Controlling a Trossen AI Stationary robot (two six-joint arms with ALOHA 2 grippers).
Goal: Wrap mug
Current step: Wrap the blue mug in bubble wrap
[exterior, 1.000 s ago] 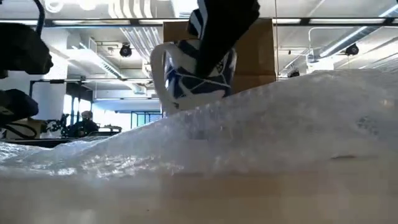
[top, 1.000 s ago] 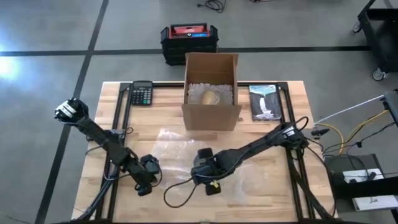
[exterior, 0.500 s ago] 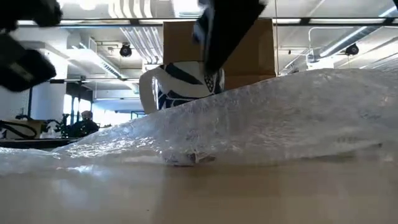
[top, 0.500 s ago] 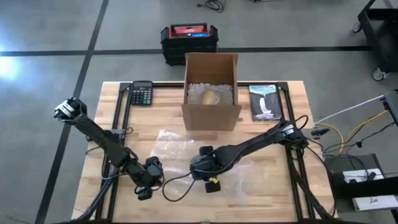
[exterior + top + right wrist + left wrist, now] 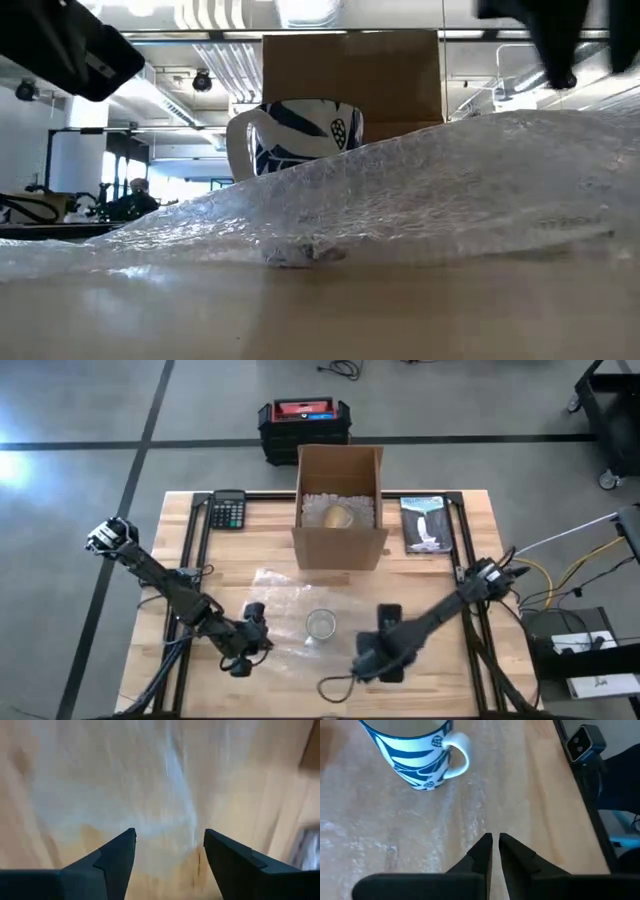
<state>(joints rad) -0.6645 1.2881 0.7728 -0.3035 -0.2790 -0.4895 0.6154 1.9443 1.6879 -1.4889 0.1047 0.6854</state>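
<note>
The blue-and-white mug [image 5: 321,625] stands upright on the bubble wrap sheet [image 5: 285,595], so the wrap can fold over it, with the left gripper [image 5: 493,842] just beside it, fingers nearly closed, and the right gripper [image 5: 169,847] spread open and empty over the sheet.

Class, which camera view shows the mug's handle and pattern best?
The left wrist view: the mug is at its upper left, handle and blue pattern plain. The low view shows it partly behind bubble wrap; the high view shows only its rim from above; the right wrist view misses it.
</note>
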